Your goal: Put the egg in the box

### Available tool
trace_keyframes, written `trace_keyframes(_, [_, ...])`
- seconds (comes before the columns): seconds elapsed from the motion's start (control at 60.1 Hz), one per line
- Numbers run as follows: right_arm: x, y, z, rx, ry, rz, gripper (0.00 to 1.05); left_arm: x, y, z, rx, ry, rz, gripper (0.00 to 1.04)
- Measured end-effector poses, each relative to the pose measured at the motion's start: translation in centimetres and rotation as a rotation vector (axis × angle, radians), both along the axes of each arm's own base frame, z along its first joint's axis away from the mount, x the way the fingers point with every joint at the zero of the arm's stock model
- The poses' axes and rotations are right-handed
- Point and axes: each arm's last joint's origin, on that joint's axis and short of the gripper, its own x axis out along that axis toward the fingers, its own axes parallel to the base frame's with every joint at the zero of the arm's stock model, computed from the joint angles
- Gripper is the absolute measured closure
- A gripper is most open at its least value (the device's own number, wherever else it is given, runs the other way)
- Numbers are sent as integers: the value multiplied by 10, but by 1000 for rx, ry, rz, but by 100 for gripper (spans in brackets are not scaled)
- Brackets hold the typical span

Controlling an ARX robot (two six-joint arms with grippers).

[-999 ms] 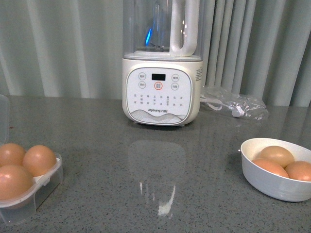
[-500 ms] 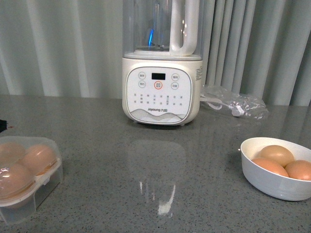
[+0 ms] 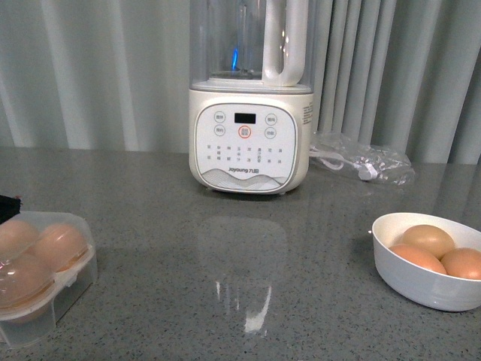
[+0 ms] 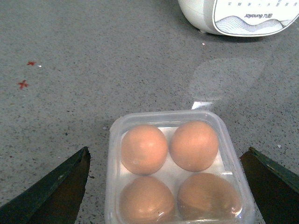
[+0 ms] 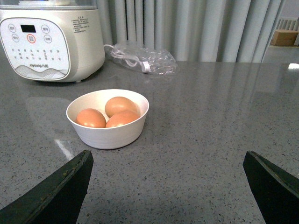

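The box (image 3: 71, 289) is a clear plastic carton at the table's front left, with its lid down over several brown eggs (image 3: 56, 244). In the left wrist view the box (image 4: 163, 115) lies between my left gripper's (image 4: 167, 150) spread jaws, which are open and touch nothing; its eggs (image 4: 145, 149) show through the lid. Three more brown eggs (image 3: 428, 241) lie in a white bowl (image 3: 421, 289) at the front right. My right gripper (image 5: 167, 154) is open and empty, on the near side of that bowl (image 5: 107, 135).
A cream blender (image 3: 250, 143) stands at the back centre before a curtain. A clear plastic bag with a white cord (image 3: 361, 162) lies to its right. A dark piece (image 3: 6, 203) shows at the left edge. Small red marks (image 4: 22, 84) dot the grey tabletop.
The box's clear lid, raised two seconds ago, has come down over the eggs. A dark piece has come into sight at the left edge. The bowl has not moved.
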Motion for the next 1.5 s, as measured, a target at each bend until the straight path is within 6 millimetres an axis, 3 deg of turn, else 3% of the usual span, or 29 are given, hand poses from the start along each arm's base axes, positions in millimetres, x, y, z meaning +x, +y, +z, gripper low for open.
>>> trace_keyframes(0.333, [0,0,0,0,0,0,7,-56,1,42,42,-145,11,7])
trace_keyframes(0.5, [0,0,0,0,0,0,7,-71,5,37,56,-148,27,7])
trace_keyframes(0.799, [0,0,0,0,0,0,7,-72,15,28,59,-127,54,7])
trace_keyframes(0.849, [0,0,0,0,0,0,7,-73,15,25,42,-185,106,14])
trace_keyframes(0.916, [0,0,0,0,0,0,7,-80,14,11,-11,-288,154,31])
trace_keyframes(1.049, [0,0,0,0,0,0,7,-89,6,-13,-40,-284,185,60])
trace_keyframes(1.282, [0,0,0,0,0,0,7,-99,1,-36,-53,-279,158,101])
trace_keyframes(1.499, [0,0,0,0,0,0,7,-105,1,-47,-59,-286,161,101])
